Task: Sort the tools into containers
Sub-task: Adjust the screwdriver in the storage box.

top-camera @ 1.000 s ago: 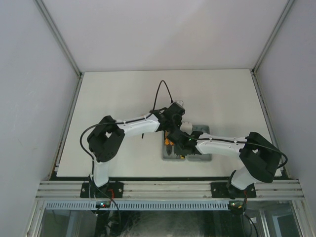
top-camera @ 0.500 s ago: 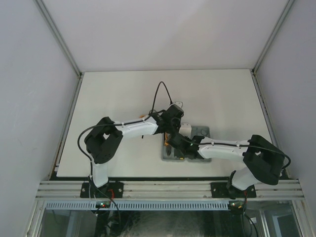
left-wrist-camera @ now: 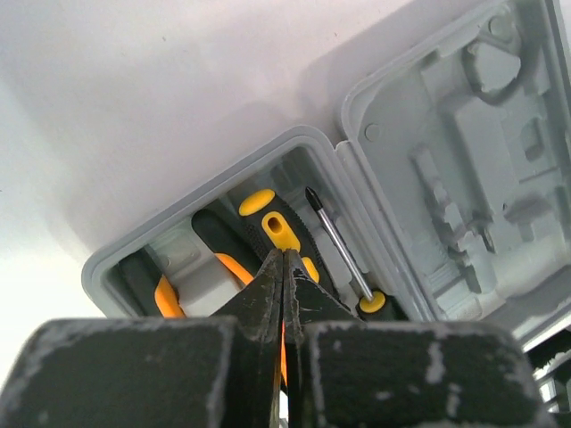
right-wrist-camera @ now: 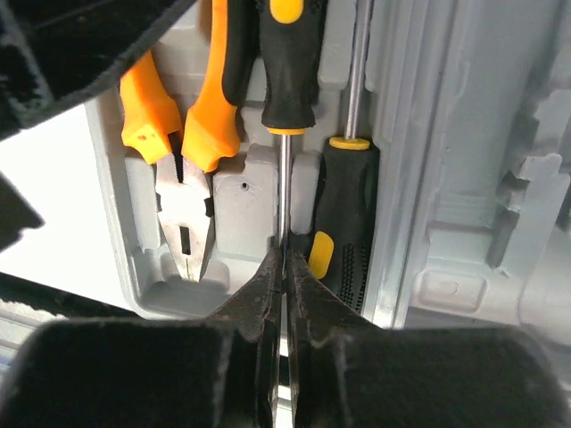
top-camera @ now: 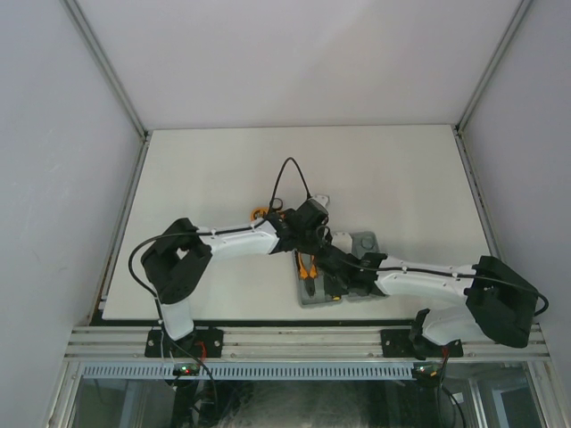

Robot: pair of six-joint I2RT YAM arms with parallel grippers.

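Note:
The grey case (top-camera: 364, 242) lies open, and both grippers are over its left half. In the left wrist view the case (left-wrist-camera: 464, 116) holds two black-and-yellow screwdrivers and the orange-handled pliers (left-wrist-camera: 168, 296). My left gripper (left-wrist-camera: 284, 255) is shut, its tips on one screwdriver's handle (left-wrist-camera: 281, 230). In the right wrist view my right gripper (right-wrist-camera: 284, 255) is shut, its tips at the end of that screwdriver's (right-wrist-camera: 290, 62) shaft. The second screwdriver (right-wrist-camera: 348, 214) and the pliers (right-wrist-camera: 183, 178) lie in recesses beside it. From above, the left gripper (top-camera: 306, 242) and right gripper (top-camera: 326, 260) hide most of the tools.
The round orange tape measure (top-camera: 259, 212) lies on the white table (top-camera: 214, 169) just left of the left wrist. The case's right half (right-wrist-camera: 482, 134) shows bare moulded recesses. The hex key set is out of view; the black ring is beside the tape measure.
Both arms have drawn back slightly over the case. The case has turned slightly. The tape measure has come into sight behind the left arm.

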